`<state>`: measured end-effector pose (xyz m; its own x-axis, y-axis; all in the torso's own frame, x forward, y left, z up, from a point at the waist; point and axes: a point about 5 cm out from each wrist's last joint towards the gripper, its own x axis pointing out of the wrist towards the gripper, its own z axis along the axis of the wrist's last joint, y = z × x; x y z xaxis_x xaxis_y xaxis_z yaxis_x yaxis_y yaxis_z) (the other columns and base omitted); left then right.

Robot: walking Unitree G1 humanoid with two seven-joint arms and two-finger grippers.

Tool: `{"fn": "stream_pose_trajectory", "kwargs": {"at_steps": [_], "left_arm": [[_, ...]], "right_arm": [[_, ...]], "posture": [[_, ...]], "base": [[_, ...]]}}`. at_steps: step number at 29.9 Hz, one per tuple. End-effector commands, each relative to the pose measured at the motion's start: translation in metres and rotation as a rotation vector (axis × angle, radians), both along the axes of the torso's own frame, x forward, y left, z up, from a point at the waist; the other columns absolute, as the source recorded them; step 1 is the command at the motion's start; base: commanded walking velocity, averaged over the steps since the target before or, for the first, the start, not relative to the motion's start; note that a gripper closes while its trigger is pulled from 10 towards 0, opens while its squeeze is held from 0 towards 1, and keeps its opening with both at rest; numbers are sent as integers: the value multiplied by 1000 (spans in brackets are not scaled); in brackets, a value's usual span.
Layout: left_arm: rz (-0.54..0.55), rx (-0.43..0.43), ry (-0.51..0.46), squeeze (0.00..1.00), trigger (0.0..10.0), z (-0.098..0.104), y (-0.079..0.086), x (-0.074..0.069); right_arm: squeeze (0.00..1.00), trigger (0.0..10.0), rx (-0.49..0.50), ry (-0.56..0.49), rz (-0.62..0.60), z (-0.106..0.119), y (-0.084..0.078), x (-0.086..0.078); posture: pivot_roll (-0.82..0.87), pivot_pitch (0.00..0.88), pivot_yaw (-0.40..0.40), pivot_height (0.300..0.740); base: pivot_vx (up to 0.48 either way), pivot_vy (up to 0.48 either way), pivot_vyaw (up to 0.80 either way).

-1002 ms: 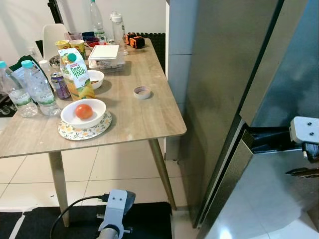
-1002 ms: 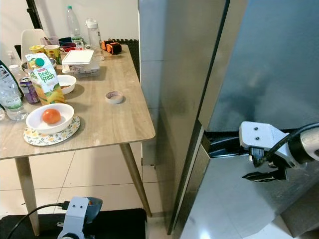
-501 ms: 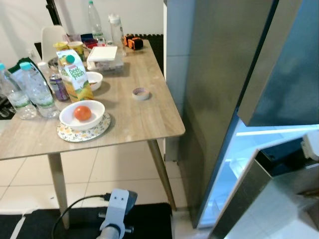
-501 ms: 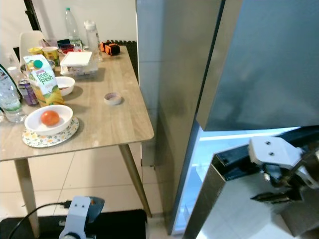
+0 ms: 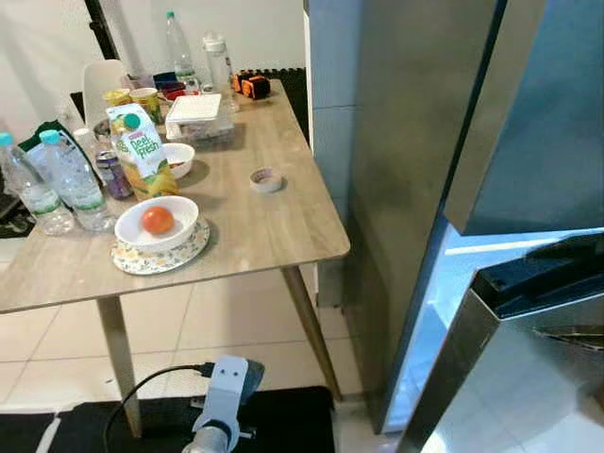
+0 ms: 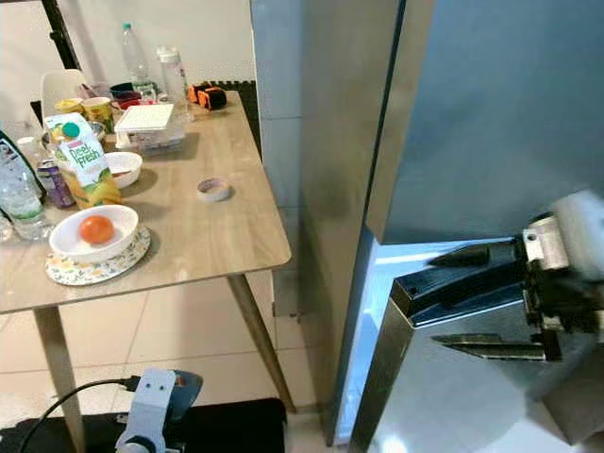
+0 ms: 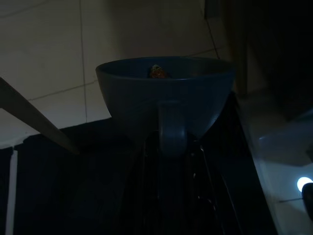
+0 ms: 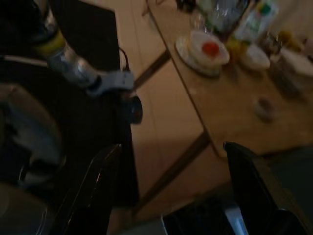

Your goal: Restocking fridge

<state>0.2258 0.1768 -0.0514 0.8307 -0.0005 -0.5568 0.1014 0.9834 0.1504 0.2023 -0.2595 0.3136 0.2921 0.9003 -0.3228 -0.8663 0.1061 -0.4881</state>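
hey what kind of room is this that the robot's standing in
Most likely a home kitchen or dining area. A tall steel fridge stands with its lower door pulled open by the right hand, beside a wooden table crowded with a juice carton, water bottles and a tomato in a bowl.

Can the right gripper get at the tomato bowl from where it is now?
Probably not. The right gripper is open around the lower fridge door's top edge, on the robot's right; the tomato bowl sits on the table far to its left.
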Motion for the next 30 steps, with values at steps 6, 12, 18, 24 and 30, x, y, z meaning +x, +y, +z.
{"fn": "stream_pose_trajectory", "kwargs": {"at_steps": [6,12,18,24,30], "left_arm": [[-22,19,7,0,10000,2,4,3],[-30,28,10,0,10000,3,6,5],[-15,33,35,0,10000,-1,8,1],[-13,38,61,0,10000,-5,7,-6],[-1,45,94,0,10000,-10,8,-12]], "right_arm": [[0,10000,202,-28,-143,-7,-28,-4],[0,10000,436,-35,-293,-19,-66,-16],[0,10000,996,-200,-650,-58,-153,-48],[0,10000,1242,-187,-1091,-127,-190,-67],[0,10000,1305,-37,-1505,-195,-195,-79]], "posture": [[-247,0,98,740],[-261,0,106,740],[-271,0,105,740],[-274,0,102,740],[-273,0,97,740]], "base": [[0,0,0],[0,0,0],[0,0,0],[0,0,0],[0,0,0]]}}
